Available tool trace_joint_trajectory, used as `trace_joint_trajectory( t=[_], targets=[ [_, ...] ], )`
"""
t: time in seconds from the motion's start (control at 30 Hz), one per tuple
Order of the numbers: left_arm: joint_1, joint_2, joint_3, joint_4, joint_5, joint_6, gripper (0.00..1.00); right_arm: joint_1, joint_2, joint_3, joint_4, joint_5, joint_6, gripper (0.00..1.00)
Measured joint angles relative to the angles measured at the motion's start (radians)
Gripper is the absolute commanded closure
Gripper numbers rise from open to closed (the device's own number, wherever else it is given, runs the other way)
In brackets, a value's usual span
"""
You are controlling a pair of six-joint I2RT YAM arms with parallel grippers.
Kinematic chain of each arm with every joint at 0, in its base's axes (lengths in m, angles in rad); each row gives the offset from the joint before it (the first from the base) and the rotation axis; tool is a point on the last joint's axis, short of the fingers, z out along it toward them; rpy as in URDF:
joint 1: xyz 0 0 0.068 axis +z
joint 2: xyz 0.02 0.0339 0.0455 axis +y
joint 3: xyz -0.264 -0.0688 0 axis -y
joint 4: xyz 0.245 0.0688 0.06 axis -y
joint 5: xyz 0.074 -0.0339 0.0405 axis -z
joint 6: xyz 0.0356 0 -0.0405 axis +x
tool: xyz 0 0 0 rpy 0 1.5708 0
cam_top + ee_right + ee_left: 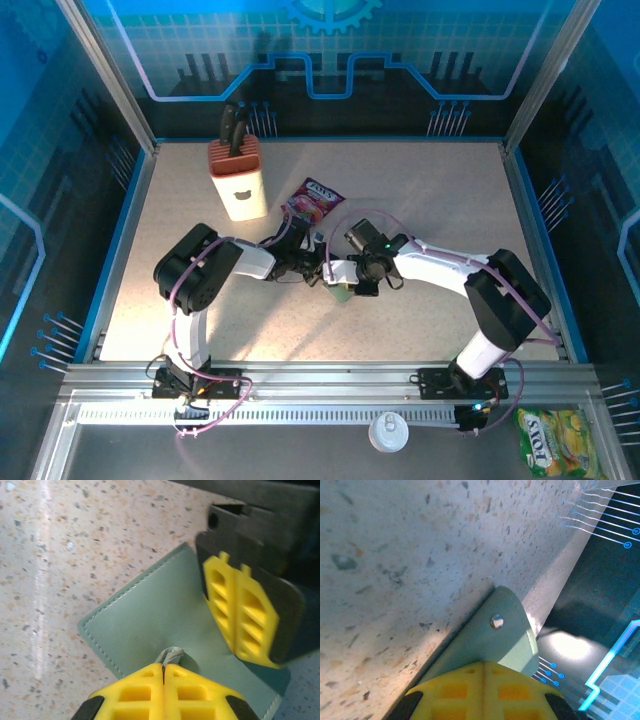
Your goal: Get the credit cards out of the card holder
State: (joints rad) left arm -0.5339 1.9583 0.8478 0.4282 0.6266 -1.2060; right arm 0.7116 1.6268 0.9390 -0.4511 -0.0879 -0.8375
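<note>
The card holder (343, 293) is a grey-green wallet, closed, in the middle of the table between both arms. In the right wrist view the card holder (150, 615) lies with its stitched outer face up. My right gripper (163, 667) is shut and pinches up a small fold of that face. My left gripper (484, 664) is shut on the wallet's flap (495, 640), just below its metal snap (496, 621). Its yellow fingers (237, 612) clamp the wallet's right edge in the right wrist view. In the top view the left gripper (318, 270) and right gripper (352, 272) meet over the wallet. The credit cards are hidden.
A beige knife block (238, 180) stands at the back left, with a pink-purple snack packet (315, 200) just right of it, close behind the arms. Off the table's front rail lie a white lid (388, 432) and a yellow-green packet (548, 440).
</note>
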Motion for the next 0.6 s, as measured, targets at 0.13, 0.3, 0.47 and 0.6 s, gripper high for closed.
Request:
trace_joint_trajectory(
  t=[0.13, 0.3, 0.47, 0.6],
  targets=[
    [0.001, 0.005, -0.002, 0.002, 0.003, -0.009, 0.99, 0.05, -0.027, -0.034, 0.007, 0.002, 0.023, 1.0],
    [0.012, 0.018, -0.008, 0.035, -0.006, -0.024, 1.0, 0.097, -0.052, -0.092, -0.093, -0.044, 0.048, 1.0],
    [0.016, 0.023, -0.014, 0.06, -0.008, -0.027, 1.0, 0.11, -0.06, -0.117, -0.169, -0.072, 0.084, 1.0],
    [0.016, 0.023, -0.015, 0.066, -0.008, -0.027, 1.0, 0.072, -0.151, -0.121, -0.154, -0.107, 0.142, 1.0]
  ],
)
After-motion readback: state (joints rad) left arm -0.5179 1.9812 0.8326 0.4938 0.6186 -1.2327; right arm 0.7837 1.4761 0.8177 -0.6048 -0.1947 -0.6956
